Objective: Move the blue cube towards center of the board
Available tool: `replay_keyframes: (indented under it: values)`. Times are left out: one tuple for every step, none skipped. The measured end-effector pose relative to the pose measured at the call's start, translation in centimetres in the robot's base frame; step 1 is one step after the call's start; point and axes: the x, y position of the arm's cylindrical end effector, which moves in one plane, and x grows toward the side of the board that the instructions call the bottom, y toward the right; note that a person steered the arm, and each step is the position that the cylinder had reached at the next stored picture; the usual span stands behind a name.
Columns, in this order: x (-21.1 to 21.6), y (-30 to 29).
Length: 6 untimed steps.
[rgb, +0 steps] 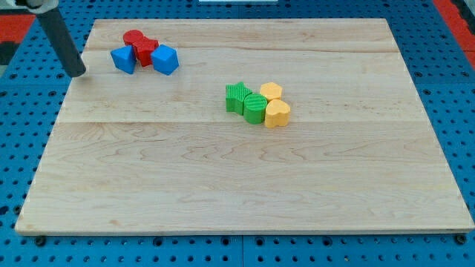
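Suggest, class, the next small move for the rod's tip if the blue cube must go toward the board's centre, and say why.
Probably carry my tip round to the view's top-left of the blue cube. The tip sits at the board's left edge, apart from the cluster, with the blue triangular block and red blocks between; pushing straight from here would shove those too.

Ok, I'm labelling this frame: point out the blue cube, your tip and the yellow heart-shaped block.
blue cube [165,59], camera view, centre of its top face
my tip [77,73], camera view, rod's very end
yellow heart-shaped block [277,113], camera view, its top face
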Motion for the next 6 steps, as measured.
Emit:
replay_keyframes:
  values:
    - [-1.4,6.6]
    - [-1.3,15.7]
    - [-1.9,18.4]
    - [-2.0,19.7]
    - [-5.0,23.1]
    - [-8.4,23.5]
